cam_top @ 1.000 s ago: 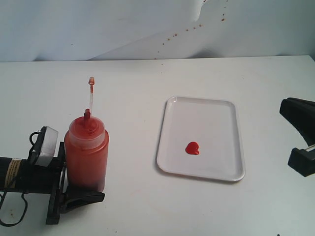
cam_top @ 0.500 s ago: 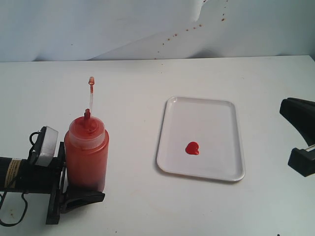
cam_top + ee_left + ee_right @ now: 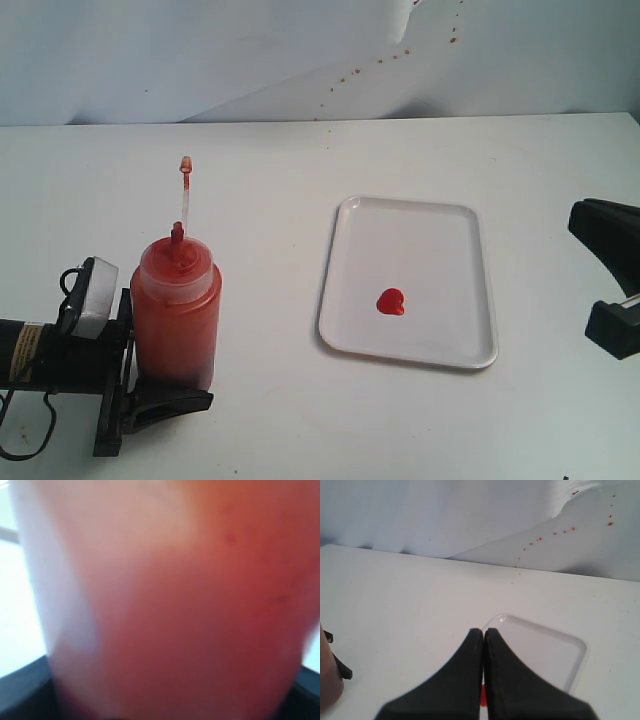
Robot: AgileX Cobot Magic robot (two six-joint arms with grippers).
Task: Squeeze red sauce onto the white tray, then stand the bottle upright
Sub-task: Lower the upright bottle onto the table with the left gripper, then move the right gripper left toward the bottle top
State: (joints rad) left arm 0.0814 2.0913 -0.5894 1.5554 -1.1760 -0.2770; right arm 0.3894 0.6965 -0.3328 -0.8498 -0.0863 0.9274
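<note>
bottle (image 3: 176,315) still upright in left gripper (image 3: 166,392), white tray (image 3: 440,250), red sauce (image 3: 390,302) — unchanged

No visible change; bottle (image 3: 176,312) not moved.

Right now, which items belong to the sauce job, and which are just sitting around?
Job: translucent red-orange plastic squeeze bottle, upright inside the left pincer; heart-shaped red sauce blob; flat glossy white plastic tray under it.
Not job: shut black right pincer, empty; reddish-brown specks on the wall; white table.
</note>
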